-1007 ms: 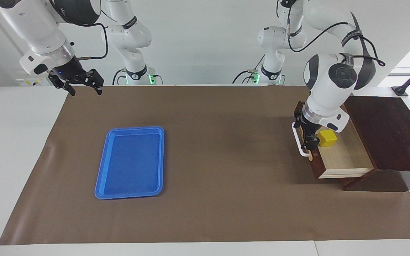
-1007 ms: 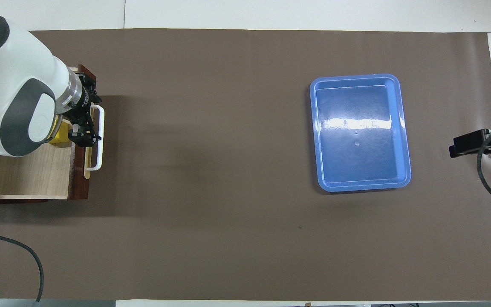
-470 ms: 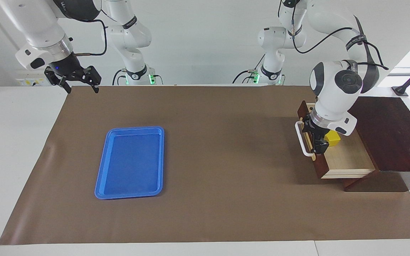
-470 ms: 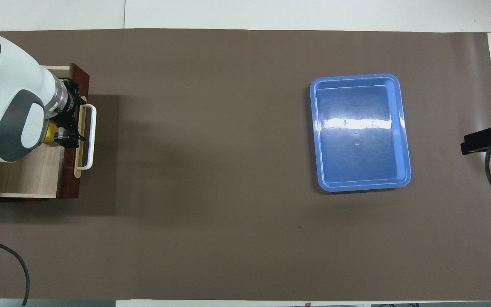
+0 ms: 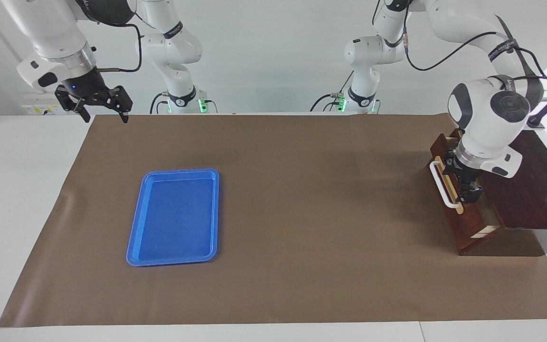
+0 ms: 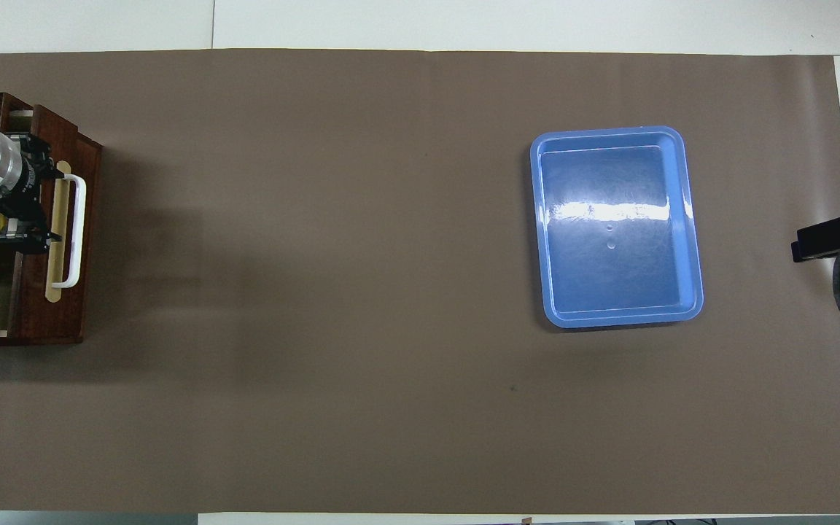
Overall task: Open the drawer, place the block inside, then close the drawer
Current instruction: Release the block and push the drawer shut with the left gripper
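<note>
**Drawer nearly shut, left tool at its front**

The dark reddish-brown wooden drawer (image 5: 468, 223) with a white bar handle (image 5: 442, 184) stood almost fully inside its dark wooden box (image 5: 530, 190), at the left arm's end of the counter. Only a thin strip of its pale inside showed. Only a sliver of the small yellow block could be seen in the drawer. The left tool (image 5: 469, 190) was at the drawer front, just beside the handle; its fingers stood wide and held nothing. The right tool (image 5: 103, 113), also wide and empty, waited in the air over the counter's edge at the right arm's end. A blue rectangular plastic tray (image 5: 174, 217) lay on the brown mat (image 5: 302, 190).
</note>
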`<state>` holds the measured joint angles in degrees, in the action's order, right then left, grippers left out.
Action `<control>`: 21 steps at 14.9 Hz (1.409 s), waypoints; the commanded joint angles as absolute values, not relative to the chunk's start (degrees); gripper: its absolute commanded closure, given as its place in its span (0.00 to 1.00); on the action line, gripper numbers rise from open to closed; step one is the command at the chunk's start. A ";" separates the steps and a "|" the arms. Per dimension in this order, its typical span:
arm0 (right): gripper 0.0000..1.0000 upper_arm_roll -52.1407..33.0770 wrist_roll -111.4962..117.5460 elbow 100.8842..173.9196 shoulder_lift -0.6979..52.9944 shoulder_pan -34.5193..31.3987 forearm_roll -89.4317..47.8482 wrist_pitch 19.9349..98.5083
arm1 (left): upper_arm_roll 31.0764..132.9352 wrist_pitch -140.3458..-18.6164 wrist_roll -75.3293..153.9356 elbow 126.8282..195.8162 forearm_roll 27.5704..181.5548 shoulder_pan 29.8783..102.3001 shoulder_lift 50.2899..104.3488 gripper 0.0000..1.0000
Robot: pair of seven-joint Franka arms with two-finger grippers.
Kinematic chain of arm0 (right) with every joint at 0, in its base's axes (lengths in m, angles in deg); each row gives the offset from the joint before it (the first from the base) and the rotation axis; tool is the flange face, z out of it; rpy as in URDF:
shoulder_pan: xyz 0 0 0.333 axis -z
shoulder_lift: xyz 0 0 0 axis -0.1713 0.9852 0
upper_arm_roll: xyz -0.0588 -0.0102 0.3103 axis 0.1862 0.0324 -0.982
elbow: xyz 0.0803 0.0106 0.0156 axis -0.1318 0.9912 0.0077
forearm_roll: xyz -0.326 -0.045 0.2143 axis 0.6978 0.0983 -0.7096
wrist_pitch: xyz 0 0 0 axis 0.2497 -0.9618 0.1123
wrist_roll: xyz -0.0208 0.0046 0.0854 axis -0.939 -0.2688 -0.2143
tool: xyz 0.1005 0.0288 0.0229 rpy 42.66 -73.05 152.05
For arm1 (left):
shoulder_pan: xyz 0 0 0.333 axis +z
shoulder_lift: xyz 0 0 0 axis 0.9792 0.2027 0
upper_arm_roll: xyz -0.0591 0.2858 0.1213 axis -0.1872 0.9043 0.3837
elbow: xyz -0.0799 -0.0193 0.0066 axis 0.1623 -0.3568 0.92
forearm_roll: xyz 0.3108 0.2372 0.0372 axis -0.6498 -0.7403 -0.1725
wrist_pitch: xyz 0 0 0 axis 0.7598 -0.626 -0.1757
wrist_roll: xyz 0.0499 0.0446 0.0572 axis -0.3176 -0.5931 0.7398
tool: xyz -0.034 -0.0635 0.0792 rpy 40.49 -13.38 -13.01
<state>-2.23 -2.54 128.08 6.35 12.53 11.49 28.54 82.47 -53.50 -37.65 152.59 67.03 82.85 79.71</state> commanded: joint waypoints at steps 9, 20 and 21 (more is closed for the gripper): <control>0.00 -2.51 -3.21 126.90 5.80 12.94 10.41 26.70 | 82.13 -45.71 -22.48 145.04 67.20 86.39 78.95 0.00; 0.00 -2.33 -3.04 127.87 7.11 13.20 10.33 26.70 | 81.78 -28.47 32.11 146.25 76.00 81.31 69.11 0.00; 0.00 -2.33 -3.04 127.87 7.12 13.03 10.33 26.53 | 81.69 -28.29 33.90 146.25 76.09 81.21 68.93 0.00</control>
<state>-1.95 -2.55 127.70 7.28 12.52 11.00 26.76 81.10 -29.83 27.58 144.58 75.23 82.64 70.87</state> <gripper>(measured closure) 0.000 0.000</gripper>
